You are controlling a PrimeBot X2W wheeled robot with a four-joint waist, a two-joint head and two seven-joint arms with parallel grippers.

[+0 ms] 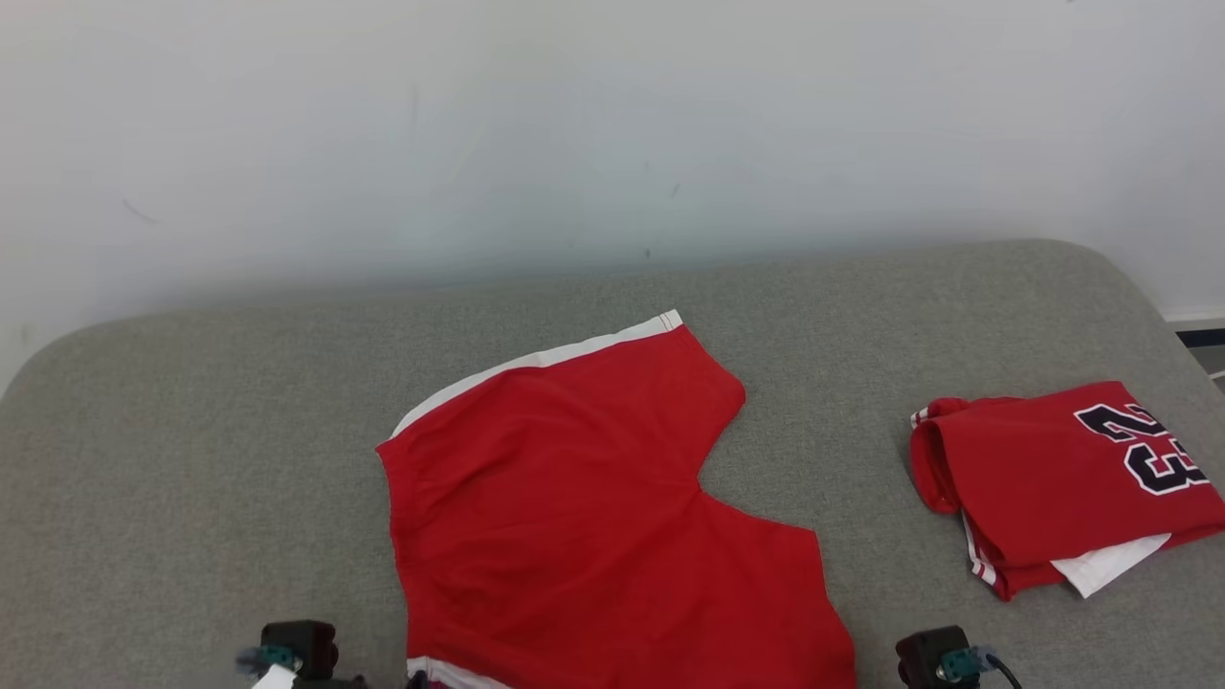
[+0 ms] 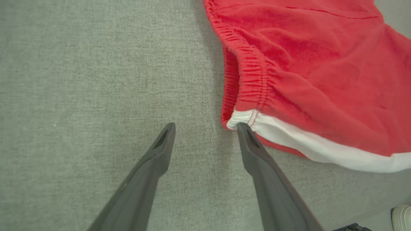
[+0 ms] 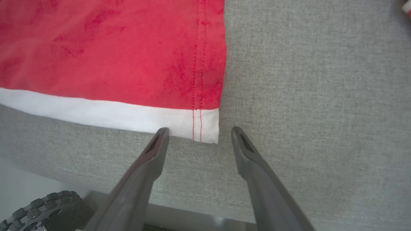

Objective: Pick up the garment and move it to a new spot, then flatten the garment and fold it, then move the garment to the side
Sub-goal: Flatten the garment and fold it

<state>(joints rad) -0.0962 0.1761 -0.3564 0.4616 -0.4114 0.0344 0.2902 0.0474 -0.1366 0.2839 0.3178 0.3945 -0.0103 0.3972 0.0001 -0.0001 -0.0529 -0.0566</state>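
Both our grippers stand spread wide: left gripper (image 2: 206, 126) at the red shorts' (image 1: 593, 498) seven o'clock corner, right gripper (image 3: 199, 130) at their five o'clock corner, on the grey pad (image 1: 191, 431).

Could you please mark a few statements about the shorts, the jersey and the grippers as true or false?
1. The red shorts lie spread on the grey table. True.
2. The left gripper is shut on the waistband. False: it is open, holding nothing.
3. The folded jersey shows the number 23. True.
4. The jersey lies on the shorts. False: it lies apart, to their right.
5. The right gripper is open. True.
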